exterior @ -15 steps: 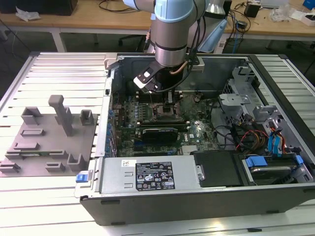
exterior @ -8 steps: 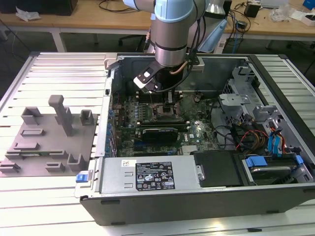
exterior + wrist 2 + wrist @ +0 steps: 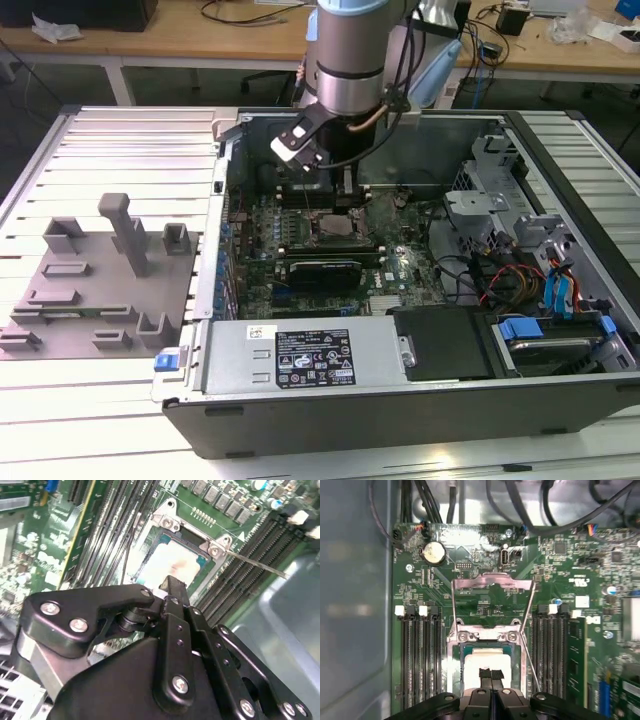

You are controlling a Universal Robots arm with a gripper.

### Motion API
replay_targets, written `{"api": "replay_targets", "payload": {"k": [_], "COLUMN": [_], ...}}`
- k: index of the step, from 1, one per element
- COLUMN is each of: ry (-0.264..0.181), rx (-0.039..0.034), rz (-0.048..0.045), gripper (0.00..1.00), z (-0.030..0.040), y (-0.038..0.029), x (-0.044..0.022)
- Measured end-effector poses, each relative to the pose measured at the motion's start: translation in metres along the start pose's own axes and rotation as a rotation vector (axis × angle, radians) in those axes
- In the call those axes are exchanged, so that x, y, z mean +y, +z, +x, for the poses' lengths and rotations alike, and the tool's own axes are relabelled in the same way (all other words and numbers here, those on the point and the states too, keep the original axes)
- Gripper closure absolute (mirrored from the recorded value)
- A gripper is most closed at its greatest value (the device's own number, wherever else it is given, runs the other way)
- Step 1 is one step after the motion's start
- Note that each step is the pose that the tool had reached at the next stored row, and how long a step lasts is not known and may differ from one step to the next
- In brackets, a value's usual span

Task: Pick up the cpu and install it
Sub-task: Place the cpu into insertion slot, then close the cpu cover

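The cpu (image 3: 485, 659) is a pale square chip lying flat in its socket on the green motherboard (image 3: 485, 600); it also shows in the second wrist view (image 3: 175, 562). The socket's metal load plate (image 3: 492, 582) stands swung open, and its thin wire lever (image 3: 531, 645) is raised beside it. My gripper (image 3: 491, 673) hangs right over the chip's middle with its black fingers shut together and nothing between them. I cannot tell whether the tips touch the chip. In the exterior view the gripper (image 3: 345, 198) is low inside the open computer case, just above the socket (image 3: 337, 228).
Memory slots (image 3: 417, 655) flank the socket on both sides. A long black expansion card (image 3: 322, 270) lies just in front of the socket, ahead of the power supply (image 3: 300, 355). Cables and a drive cage (image 3: 555, 285) fill the exterior view's right. A grey fixture block (image 3: 100, 290) sits outside the case.
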State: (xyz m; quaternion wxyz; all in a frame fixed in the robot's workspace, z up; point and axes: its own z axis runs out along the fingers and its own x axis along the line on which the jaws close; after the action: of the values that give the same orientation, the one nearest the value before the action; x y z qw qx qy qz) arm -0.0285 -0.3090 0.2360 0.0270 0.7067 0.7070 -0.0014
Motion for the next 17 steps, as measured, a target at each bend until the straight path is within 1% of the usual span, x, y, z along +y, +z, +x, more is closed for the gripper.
{"api": "replay_targets", "payload": {"k": [1,5,7,8,17], "ry": [0.0,0.0,0.0,0.0,0.0], "rx": [0.0002,0.0001,0.0001,-0.0001,0.0001], "rz": [0.0,0.0,0.0,0.0001,-0.0001], "gripper": [0.89,0.89,0.89,0.89,0.89], "z": [-0.0002,-0.0007,-0.0009,-0.0009,-0.001], "y": [-0.0047,-0.0181,-0.0225,-0.0234,-0.0243], "x": [0.0002,0.0006,0.0008,0.0009,0.0009]}}
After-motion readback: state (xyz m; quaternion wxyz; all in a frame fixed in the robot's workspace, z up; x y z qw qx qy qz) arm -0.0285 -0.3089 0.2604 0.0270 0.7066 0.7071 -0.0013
